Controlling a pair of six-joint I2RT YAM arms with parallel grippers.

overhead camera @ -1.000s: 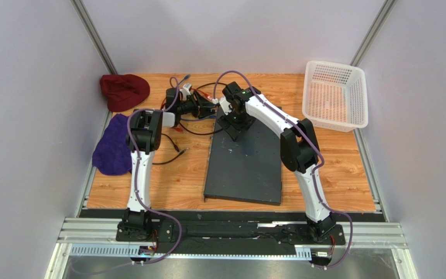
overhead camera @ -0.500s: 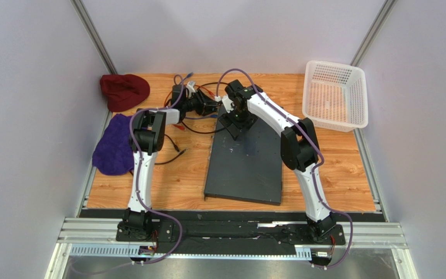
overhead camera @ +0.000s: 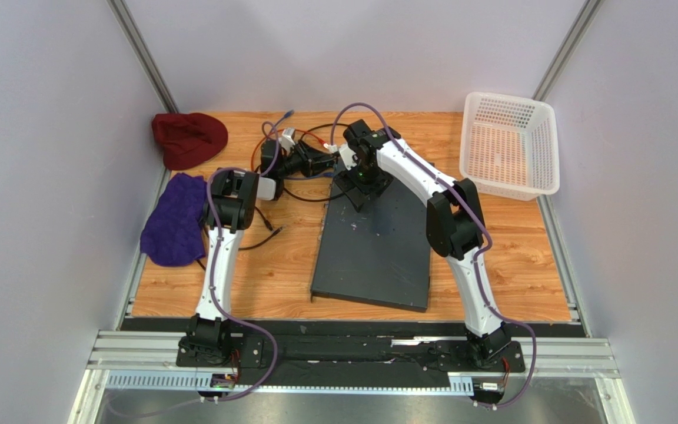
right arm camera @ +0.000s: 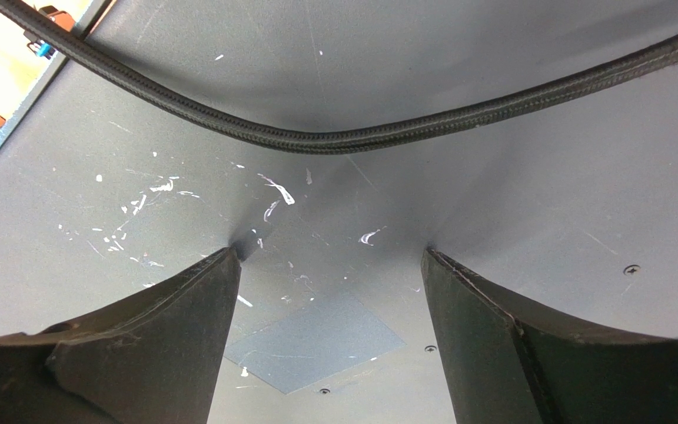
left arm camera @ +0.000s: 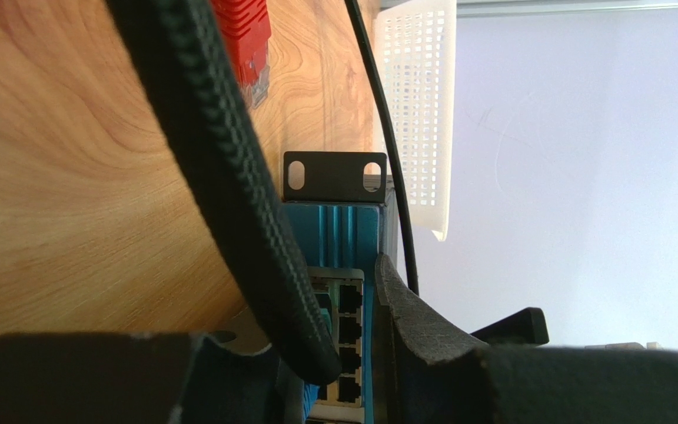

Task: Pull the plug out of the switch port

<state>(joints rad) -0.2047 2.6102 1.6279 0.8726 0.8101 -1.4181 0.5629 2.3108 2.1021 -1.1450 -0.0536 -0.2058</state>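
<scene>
The switch (overhead camera: 373,252) is a dark grey slab in the middle of the table. My right gripper (overhead camera: 358,183) is open, with both fingertips pressed on the switch's scuffed top (right arm camera: 334,132) near its far end. My left gripper (overhead camera: 323,162) is at the port face on the switch's left side, near its far end. In the left wrist view the blue port face (left arm camera: 350,327) shows between my fingers (left arm camera: 422,344), which stand a narrow gap apart. A blue-green plug (left arm camera: 323,311) sits in a port there, mostly hidden by a black braided cable (left arm camera: 228,177). I cannot see either finger touching the plug.
Loose cables (overhead camera: 298,194) lie tangled left of the switch's far end, and a red plug (left arm camera: 243,40) lies on the wood. A white mesh basket (overhead camera: 508,141) stands at the back right. A red cloth (overhead camera: 188,137) and a purple cloth (overhead camera: 172,221) lie at the left.
My left gripper has moved right toward the port face on the switch's left side and its elbow has shifted right. My right gripper has stayed pressed on the switch.
</scene>
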